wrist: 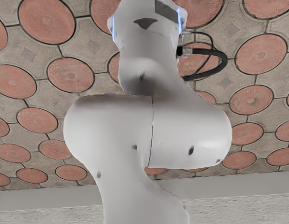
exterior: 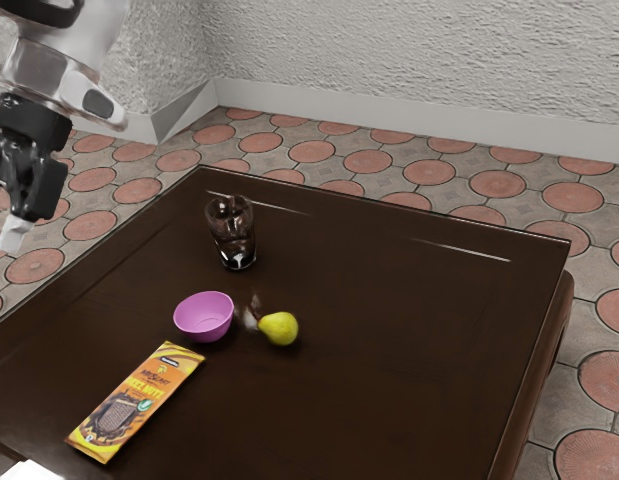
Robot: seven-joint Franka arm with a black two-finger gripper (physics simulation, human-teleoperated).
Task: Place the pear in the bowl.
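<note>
In the exterior view, the glossy yellow-green pear [exterior: 280, 328] lies at the pink bowl's [exterior: 203, 318] three o'clock, narrow end toward ten. I can't tell whether the claw [exterior: 13, 234] is open or closed.

Lettering runs across a yellow-and-orange wrapper [exterior: 135, 403] lying flat on the dark counter [exterior: 389, 350]. A dark brand line [exterior: 156, 374], in slanted letters, appears to end in "BEAST", though its opening is hard to make out. Below it, a bolder, pale product line [exterior: 144, 386] seems to finish with "NUTS" or "NUTZ"; the exact spelling is uncertain. A small black label [exterior: 169, 359] tops the wrapper's front, its pale print too small to read. The fine marks near the wrapper's opposite end are likewise illegible.
</note>
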